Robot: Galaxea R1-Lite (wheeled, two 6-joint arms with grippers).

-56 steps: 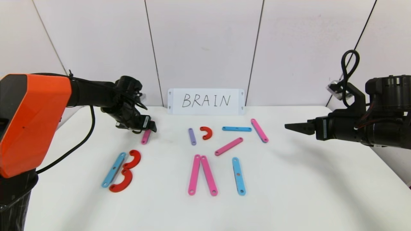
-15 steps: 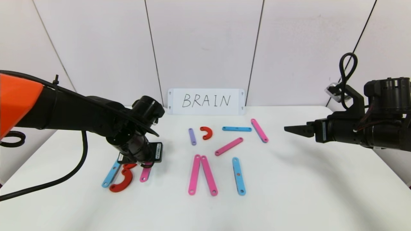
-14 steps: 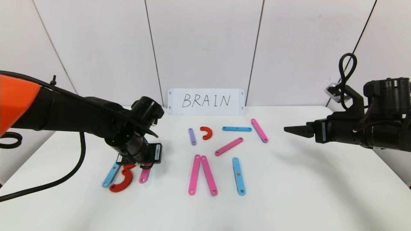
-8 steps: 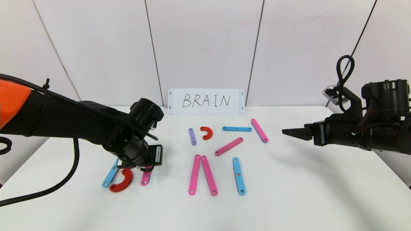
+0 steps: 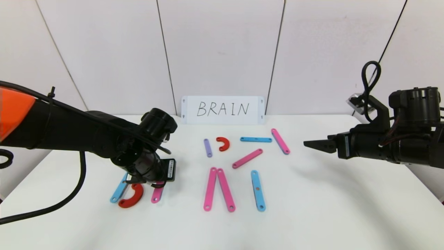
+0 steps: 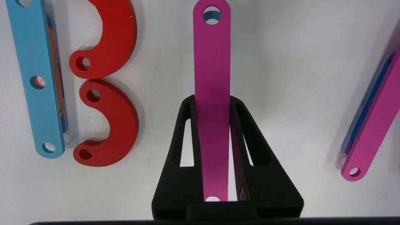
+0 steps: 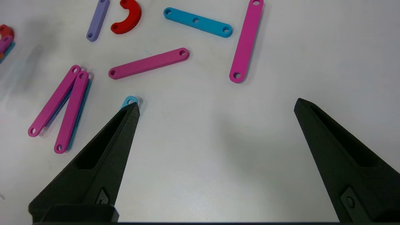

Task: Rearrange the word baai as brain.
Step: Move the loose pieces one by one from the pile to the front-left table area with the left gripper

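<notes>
Left gripper low over long pink strip beside the red curve; right gripper hovers apart.

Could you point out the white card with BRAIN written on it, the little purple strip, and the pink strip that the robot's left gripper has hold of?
white card (image 5: 222, 110), head view, middle of its face.
purple strip (image 5: 207, 148), head view, middle of its length.
pink strip (image 6: 212, 62), left wrist view, flat face beyond the gripper.
left gripper (image 6: 212, 103), left wrist view, midway between its fingertips.

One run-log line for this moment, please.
left gripper: shut on long pink strip, beside red curves | right gripper: open, hovering right of letters | stage: placing strip
</notes>
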